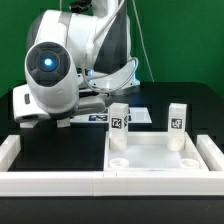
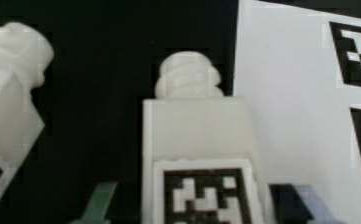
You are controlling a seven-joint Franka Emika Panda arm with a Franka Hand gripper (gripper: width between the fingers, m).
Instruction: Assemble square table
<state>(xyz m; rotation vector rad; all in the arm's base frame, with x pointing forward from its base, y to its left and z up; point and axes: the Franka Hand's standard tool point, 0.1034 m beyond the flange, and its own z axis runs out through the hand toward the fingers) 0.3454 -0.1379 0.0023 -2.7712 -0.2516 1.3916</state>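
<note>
Fingertips (image 2: 102, 200) of the gripper (image 2: 195, 203) flank the middle leg (image 2: 198, 150), whose threaded tip points away from the gripper; whether they press on it I cannot tell. Just beside lies a second leg (image 2: 17, 90), and on the gripper's other side the marker board (image 2: 287, 80). The square tabletop (image 1: 155, 160) sits apart from the gripper, with a left upright leg (image 1: 118, 128) and a right upright leg (image 1: 177, 118) on it

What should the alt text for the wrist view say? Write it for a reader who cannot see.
A white leg block with a black-and-white tag stands out between the two fingers, its ridged tip pointing away from the camera. A second leg block sits to one side of it and the marker board to the other, on a dark surface.
</note>
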